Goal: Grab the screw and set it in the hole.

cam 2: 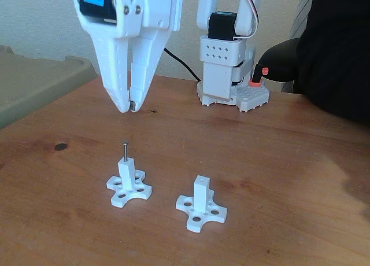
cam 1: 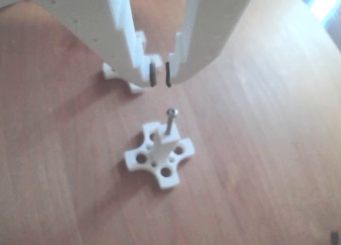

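Observation:
The screw point(cam 1: 170, 120) stands upright in the hole at the top of a white square post point(cam 2: 126, 170) on a cross-shaped base point(cam 1: 166, 172); its head point(cam 2: 125, 143) sticks up above the post. My gripper point(cam 1: 160, 74) hangs above and behind it, clear of it. The jaws are slightly open, with a narrow gap and nothing between the black pads point(cam 1: 153, 74). In the fixed view my gripper point(cam 2: 128, 107) is well above the screw. A second, alike fixture point(cam 2: 200, 205) stands to the right, and its hole point(cam 2: 200, 178) has nothing in it.
The arm's base point(cam 2: 225, 69) is at the back of the wooden table. A person's dark sleeve point(cam 2: 335, 52) and a black object with an orange tip point(cam 2: 263, 71) are at the right. A small dark spot point(cam 2: 60, 146) marks the table at left.

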### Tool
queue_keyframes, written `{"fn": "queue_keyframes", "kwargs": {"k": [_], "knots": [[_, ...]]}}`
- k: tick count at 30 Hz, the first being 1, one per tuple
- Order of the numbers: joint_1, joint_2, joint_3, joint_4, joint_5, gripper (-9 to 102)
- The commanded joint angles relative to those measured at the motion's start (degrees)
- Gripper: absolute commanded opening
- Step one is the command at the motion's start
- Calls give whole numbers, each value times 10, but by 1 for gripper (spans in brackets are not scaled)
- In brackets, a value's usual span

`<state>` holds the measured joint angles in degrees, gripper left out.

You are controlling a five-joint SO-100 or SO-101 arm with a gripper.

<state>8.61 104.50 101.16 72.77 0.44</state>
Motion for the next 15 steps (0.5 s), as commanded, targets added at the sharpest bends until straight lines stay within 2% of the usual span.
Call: {"fn": "queue_keyframes", "kwargs": {"k": [1, 15], "knots": [[-1, 3, -64, 11, 4, 3], [-5, -36, -92, 36, 3, 5]]}}
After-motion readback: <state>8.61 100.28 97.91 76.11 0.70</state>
